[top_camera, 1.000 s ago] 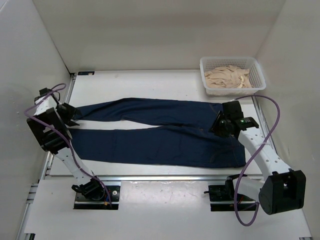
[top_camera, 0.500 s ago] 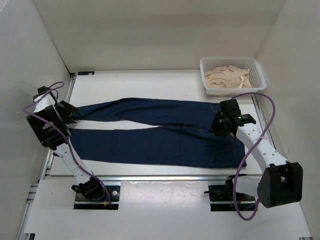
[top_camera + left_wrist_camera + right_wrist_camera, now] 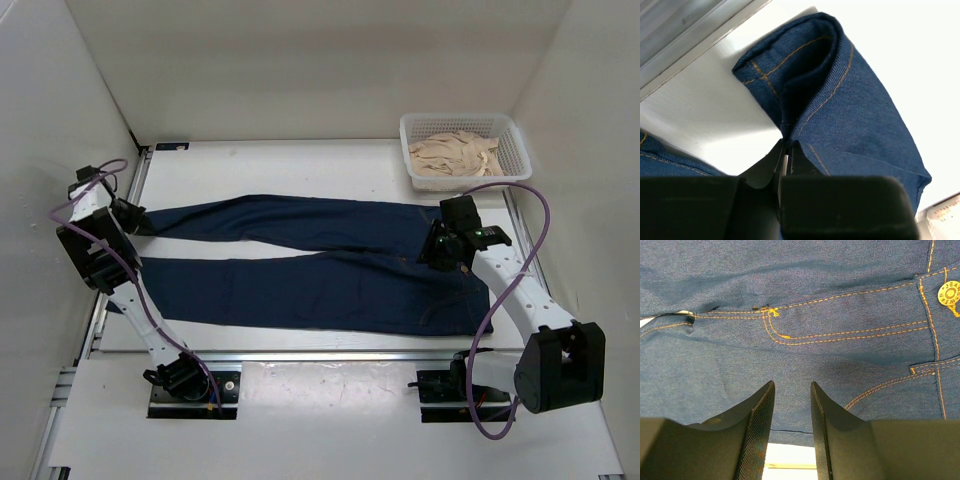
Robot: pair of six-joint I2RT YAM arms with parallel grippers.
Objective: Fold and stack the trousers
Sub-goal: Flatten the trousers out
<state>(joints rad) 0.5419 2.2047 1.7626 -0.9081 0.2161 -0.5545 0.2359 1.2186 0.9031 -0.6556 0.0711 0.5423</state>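
Note:
The dark navy trousers (image 3: pixel 320 262) lie flat across the table, legs to the left and waist to the right. My left gripper (image 3: pixel 140 222) is at the end of the far leg. In the left wrist view my left gripper (image 3: pixel 788 145) is shut on the leg's cuff (image 3: pixel 840 95), which bunches up into a fold with orange stitching. My right gripper (image 3: pixel 436 254) hovers over the waist end. In the right wrist view my right gripper (image 3: pixel 792 385) stands open just above the denim (image 3: pixel 800 300) near a pocket seam and a brass button (image 3: pixel 948 292), with nothing between its fingers.
A white mesh basket (image 3: pixel 512 150) holding beige cloth (image 3: pixel 455 155) stands at the back right, just beyond the right arm. White walls enclose the table on the left, back and right. The table's metal rail (image 3: pixel 685 45) runs right beside the cuff.
My left gripper's jaws have closed on the far leg's cuff. The right arm swung slightly toward the waist a second ago and has held still since.

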